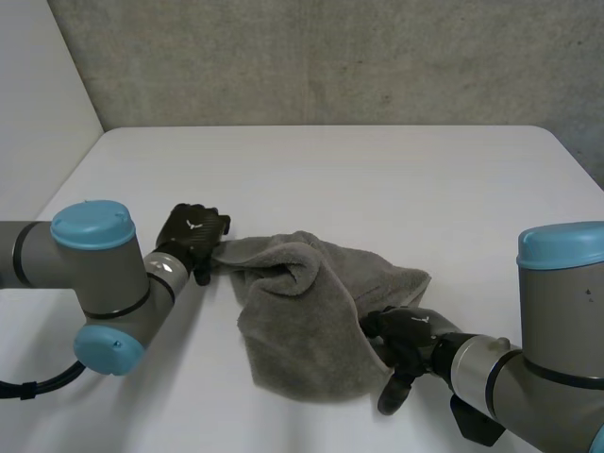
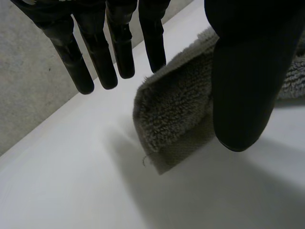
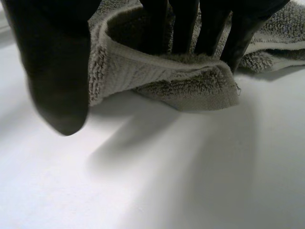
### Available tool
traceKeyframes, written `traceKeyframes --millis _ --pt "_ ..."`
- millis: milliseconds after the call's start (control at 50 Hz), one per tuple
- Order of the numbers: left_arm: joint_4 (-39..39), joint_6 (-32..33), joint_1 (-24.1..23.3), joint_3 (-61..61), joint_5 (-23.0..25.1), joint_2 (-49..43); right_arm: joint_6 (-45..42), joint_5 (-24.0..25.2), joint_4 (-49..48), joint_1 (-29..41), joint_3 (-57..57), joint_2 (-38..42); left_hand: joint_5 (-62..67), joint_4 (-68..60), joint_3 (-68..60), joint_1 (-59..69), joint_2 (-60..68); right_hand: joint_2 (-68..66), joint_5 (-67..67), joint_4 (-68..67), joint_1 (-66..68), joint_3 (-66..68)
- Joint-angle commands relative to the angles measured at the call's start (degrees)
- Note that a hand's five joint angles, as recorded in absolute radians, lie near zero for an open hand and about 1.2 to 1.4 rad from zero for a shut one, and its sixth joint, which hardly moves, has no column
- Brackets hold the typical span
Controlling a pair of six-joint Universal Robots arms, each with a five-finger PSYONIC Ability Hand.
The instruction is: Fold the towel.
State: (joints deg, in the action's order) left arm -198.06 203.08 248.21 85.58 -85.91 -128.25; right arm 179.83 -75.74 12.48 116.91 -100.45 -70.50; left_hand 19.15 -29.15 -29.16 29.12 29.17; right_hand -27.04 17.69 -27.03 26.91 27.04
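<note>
A crumpled grey towel [image 1: 316,311] lies in the middle of the white table [image 1: 377,179]. My left hand [image 1: 193,236] is at the towel's left corner. In the left wrist view that hand [image 2: 114,47] is open: its fingers hang straight and the thumb [image 2: 248,81] stands apart, with the towel corner [image 2: 176,109] lying on the table between them. My right hand [image 1: 408,342] is at the towel's near right edge. In its wrist view the straight fingers [image 3: 183,24] reach behind a raised fold of the towel [image 3: 190,86], which hides their tips, and the thumb [image 3: 52,71] hangs free in front.
Bare table surface surrounds the towel on all sides. A grey concrete wall [image 1: 330,57] rises behind the table's far edge. My two arms come in from the near left [image 1: 94,274] and near right [image 1: 557,330].
</note>
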Motion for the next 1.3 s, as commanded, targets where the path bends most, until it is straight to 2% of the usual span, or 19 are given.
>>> traceKeyframes --millis 20,60,100,160,200,280,400,460,500,540,560,580,600,620,680,780,1020,1100,1300 --pt "0.0 -0.1 0.0 -0.2 3.5 -0.9 0.0 -0.3 -2.2 0.0 0.0 0.9 16.4 -16.4 -16.4 16.4 16.4 -17.1 16.5 -17.1 17.2 17.1" --pt "0.0 -0.2 0.0 -0.2 6.0 -0.9 -0.2 -0.3 -2.7 0.0 0.1 1.1 25.3 -25.3 -25.2 25.3 25.2 -23.9 23.3 -23.9 24.1 23.9" --pt "-0.1 -0.3 0.0 -0.3 6.8 -0.9 -0.7 -0.3 -3.9 0.0 0.8 1.2 31.5 -31.5 -31.5 31.5 31.4 -36.3 35.7 -36.3 36.4 36.3" --pt "-0.7 -0.4 0.0 -1.0 7.3 -0.9 -1.3 -0.5 -4.6 0.0 1.3 1.2 41.4 -41.4 -41.4 41.4 41.4 -41.7 41.1 -41.8 41.9 41.7" --pt "-1.5 -0.5 0.0 -1.6 7.3 -0.9 -4.4 -0.6 -5.9 0.1 3.1 1.3 47.6 -47.6 -47.6 47.6 47.6 -52.9 52.3 -52.9 53.0 52.9" --pt "-4.3 -0.6 0.0 -4.8 6.9 -0.3 -9.7 -1.7 -6.9 0.1 6.0 1.2 50.9 -50.9 -50.8 50.9 50.8 -53.0 52.3 -53.0 53.1 53.0" --pt "-7.1 -0.2 0.0 -11.0 6.4 -0.2 -22.5 -8.1 -7.6 0.5 18.5 2.0 50.9 -50.9 -50.8 50.9 50.8 -53.0 52.3 -53.0 53.1 53.0" --pt "-9.4 0.2 0.3 -17.3 4.9 -0.4 -30.5 -12.4 -9.2 0.7 29.1 4.4 50.9 -50.9 -50.8 50.9 50.8 -53.0 52.3 -53.0 53.1 53.0" --pt "-13.5 1.1 0.7 -23.9 1.2 -0.2 -33.8 -14.3 -11.4 0.7 34.1 5.4 50.9 -50.9 -50.8 50.9 50.8 -53.0 52.3 -53.0 53.1 53.0" --pt "-15.8 1.5 1.7 -26.6 -1.3 0.2 -36.4 -16.1 -15.1 0.6 39.2 6.4 50.9 -50.9 -50.8 50.9 50.8 -53.0 52.3 -53.0 53.1 53.0" --pt "-15.9 1.5 1.7 -26.6 -1.3 0.2 -38.3 -17.7 -20.0 0.5 42.8 6.9 50.9 -50.9 -50.8 50.9 50.8 -53.0 52.3 -53.0 53.1 53.0" --pt "-18.0 1.7 3.0 -28.7 -3.9 1.1 -40.2 -18.8 -25.3 0.4 44.9 7.0 50.9 -50.9 -50.8 50.9 50.8 -53.0 52.3 -53.0 53.1 53.0" --pt "-19.5 1.5 3.7 -30.1 -6.1 2.3 -40.3 -18.8 -25.3 0.4 44.9 7.0 50.9 -50.9 -50.8 50.9 50.8 -53.0 52.3 -53.0 53.1 53.0" --pt "-19.6 1.5 3.7 -30.1 -6.1 2.3 -41.4 -19.0 -30.4 0.3 45.3 6.9 50.9 -50.9 -50.8 50.9 50.8 -53.0 52.3 -53.0 53.1 53.0" --pt "-20.7 1.3 4.2 -30.6 -8.6 4.2 -42.6 -19.4 -36.1 0.3 44.8 6.8 50.9 -50.9 -50.8 50.9 50.8 -53.0 52.3 -53.0 53.1 53.0" --pt "-18.6 1.5 4.2 -25.3 -8.3 5.4 -42.4 -19.4 -31.2 0.7 40.6 7.3 50.9 -50.9 -50.8 50.9 50.8 -53.0 52.3 -53.0 53.1 53.0" --pt "-9.8 2.1 5.4 5.7 -0.8 7.2 -43.1 -18.7 -19.8 0.0 23.1 11.0 50.9 -50.9 -50.8 50.9 50.8 -53.0 52.3 -53.0 53.1 53.0" --pt "-8.4 3.0 6.0 11.0 -0.7 7.4 -42.6 -18.7 -17.8 -1.2 18.5 13.9 50.9 -50.9 -50.8 50.9 50.8 -53.0 52.3 -53.0 53.1 53.0" --pt "-5.8 7.2 7.6 19.9 -0.7 15.0 -38.7 -16.3 -18.0 -5.3 12.4 7.9 50.9 -50.9 -50.8 50.9 50.8 -53.0 52.3 -53.0 53.1 53.0"
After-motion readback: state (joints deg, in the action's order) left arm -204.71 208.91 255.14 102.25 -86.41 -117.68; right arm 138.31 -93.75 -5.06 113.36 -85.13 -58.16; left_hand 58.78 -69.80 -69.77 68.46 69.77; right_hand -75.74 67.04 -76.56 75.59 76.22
